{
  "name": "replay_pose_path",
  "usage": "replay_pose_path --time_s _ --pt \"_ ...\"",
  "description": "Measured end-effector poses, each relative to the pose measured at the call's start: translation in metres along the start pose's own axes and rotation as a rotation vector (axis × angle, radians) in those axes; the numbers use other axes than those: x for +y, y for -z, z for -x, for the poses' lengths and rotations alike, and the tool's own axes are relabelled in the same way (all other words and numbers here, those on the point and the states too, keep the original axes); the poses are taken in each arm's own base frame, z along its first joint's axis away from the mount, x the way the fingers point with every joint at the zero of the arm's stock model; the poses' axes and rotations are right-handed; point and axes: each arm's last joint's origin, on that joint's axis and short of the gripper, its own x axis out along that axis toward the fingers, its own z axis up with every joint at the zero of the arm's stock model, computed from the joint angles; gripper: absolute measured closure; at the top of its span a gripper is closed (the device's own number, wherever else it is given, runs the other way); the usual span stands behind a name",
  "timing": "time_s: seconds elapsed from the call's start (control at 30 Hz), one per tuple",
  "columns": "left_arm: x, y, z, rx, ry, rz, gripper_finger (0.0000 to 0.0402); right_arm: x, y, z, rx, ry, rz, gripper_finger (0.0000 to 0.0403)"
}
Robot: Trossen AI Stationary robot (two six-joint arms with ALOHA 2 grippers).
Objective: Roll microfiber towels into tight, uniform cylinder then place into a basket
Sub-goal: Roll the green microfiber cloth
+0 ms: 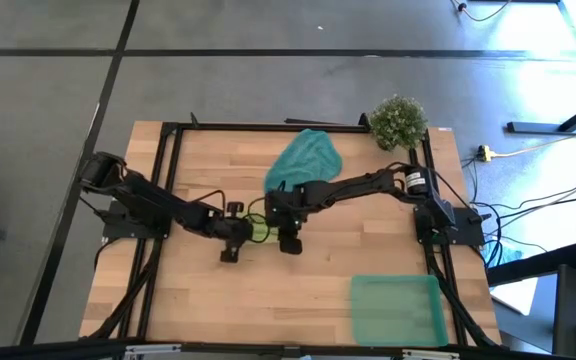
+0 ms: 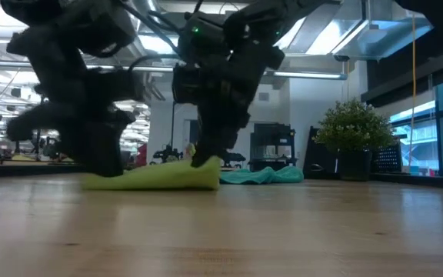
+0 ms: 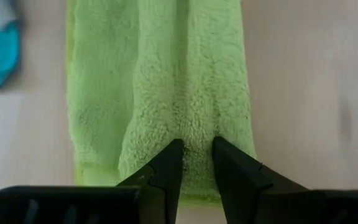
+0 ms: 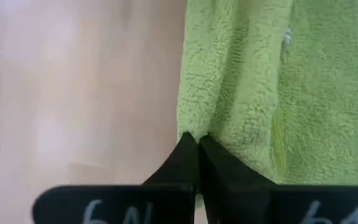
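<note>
The lime green towel (image 1: 258, 231) lies folded into a narrow strip at the middle of the table, between my two grippers. My left gripper (image 1: 234, 240) is partly open at its left end and my right gripper (image 1: 286, 232) is shut on its right end. In the low view the strip (image 2: 156, 177) rests on the wood, with its right end raised. The teal towel (image 1: 305, 160) lies crumpled on the table behind it. The basket (image 1: 396, 308) stands at the near right corner. My left gripper has a raised ridge of the lime green towel (image 3: 197, 140) between its two fingers, near the strip's end. The fingers slant down from the table's left and lie along the strip. The cloth around them rests on the table. My right gripper has its fingertips closed on the long edge of the lime green towel (image 4: 192, 129), where a crease runs out from them. It slants down from the table's right. That end (image 2: 206, 171) stands a little above the wood.
A small bushy plant in a pot (image 1: 398, 122) stands at the far right corner. A black frame (image 1: 168, 200) runs along the table's sides. Bare wood lies near the front edge, left of the basket.
</note>
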Motion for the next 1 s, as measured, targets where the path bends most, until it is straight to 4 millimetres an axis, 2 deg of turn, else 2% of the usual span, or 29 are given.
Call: replay_pose_path --time_s 0.33,0.73,1.0 --pt "-0.005 0.010 0.034 0.018 0.024 -0.056 0.0312 -0.028 -0.003 0.013 -0.015 -0.173 -0.218 0.0397" --pt "-0.015 0.009 0.041 -0.035 -0.005 -0.076 0.0312 -0.074 -0.001 0.032 -0.046 -0.269 -0.438 0.0397" --pt "-0.011 -0.003 0.040 -0.166 -0.162 -0.030 0.0312 -0.078 0.000 0.034 -0.049 -0.296 -0.445 0.0398"
